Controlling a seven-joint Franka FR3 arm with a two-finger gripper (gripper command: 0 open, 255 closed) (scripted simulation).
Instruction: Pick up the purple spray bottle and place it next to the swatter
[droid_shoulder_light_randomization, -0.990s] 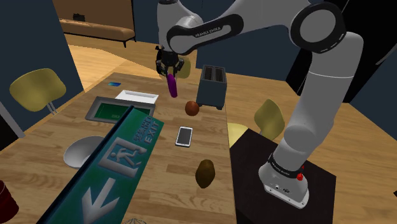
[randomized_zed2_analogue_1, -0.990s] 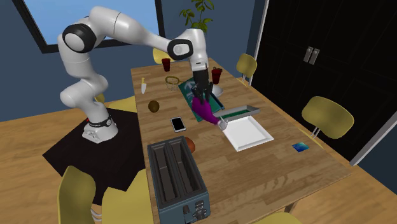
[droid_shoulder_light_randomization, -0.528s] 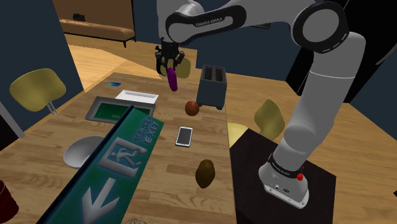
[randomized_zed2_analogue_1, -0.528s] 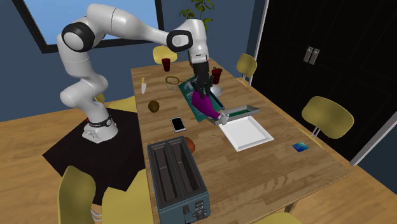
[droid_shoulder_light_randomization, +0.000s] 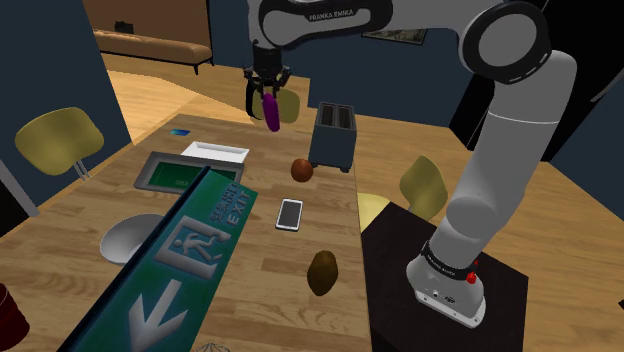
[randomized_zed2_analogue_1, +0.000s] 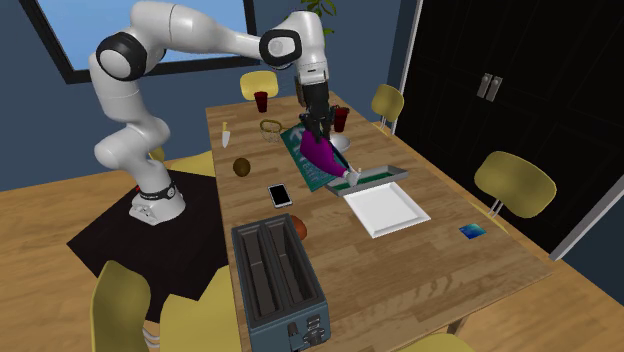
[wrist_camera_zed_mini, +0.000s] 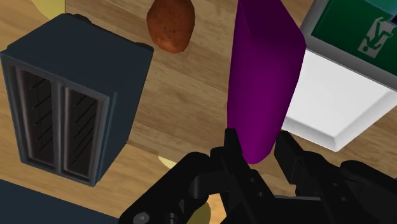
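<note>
**Wrist view: bottle clamped, aloft**

We see the gripper (wrist_camera_zed_mini: 257, 145) closed on the purple spray bottle (wrist_camera_zed_mini: 262, 76), which hangs above the table (droid_shoulder_light_randomization: 252, 268), its long axis running straight out from the jaws. In the shoulder view, the long green exit-sign board (droid_shoulder_light_randomization: 170, 270) lies toward seven o'clock of it.

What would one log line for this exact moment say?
gripper: shut on purple spray bottle | bottle: held in the air above the table | placement: not yet done
</note>
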